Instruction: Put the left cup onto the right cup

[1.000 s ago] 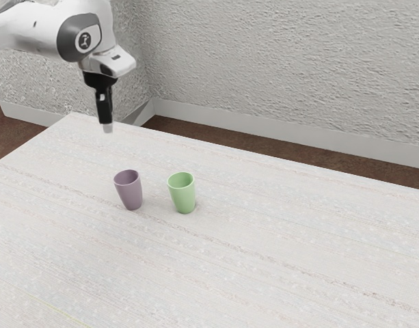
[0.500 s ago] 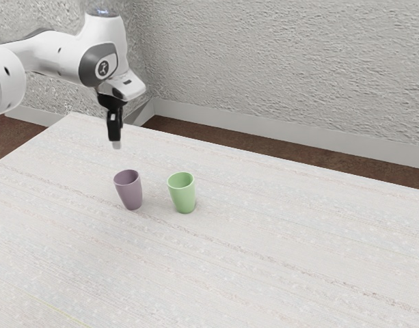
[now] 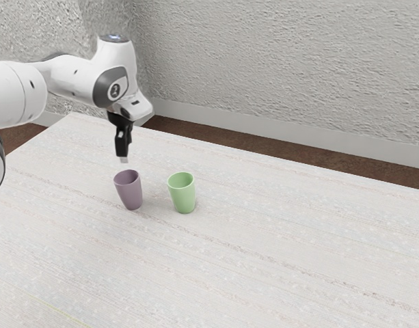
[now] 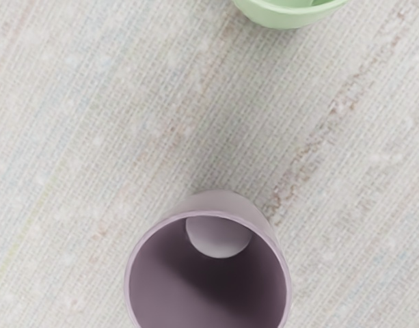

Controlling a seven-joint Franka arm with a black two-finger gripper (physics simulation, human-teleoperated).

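The white robot arm's black two-finger gripper point(image 3: 123, 158) is hanging in the air just above the rim of the small mauve plastic cup point(image 3: 128, 190), apart from it; seen edge-on, it is not showing whether it is spread or pressed together. The 2 cups are standing upright on the pale wood-grain table point(image 3: 298, 239), the mauve one lying toward the exterior view's left and the small light green plastic cup point(image 3: 182, 192) standing just beside it, not touching. The wrist camera is looking straight down into the mauve cup's open mouth point(image 4: 208, 273), with the green cup's rim point(image 4: 284, 10) showing beyond it. A rough grey plaster wall point(image 3: 277, 61) is rising behind the table.
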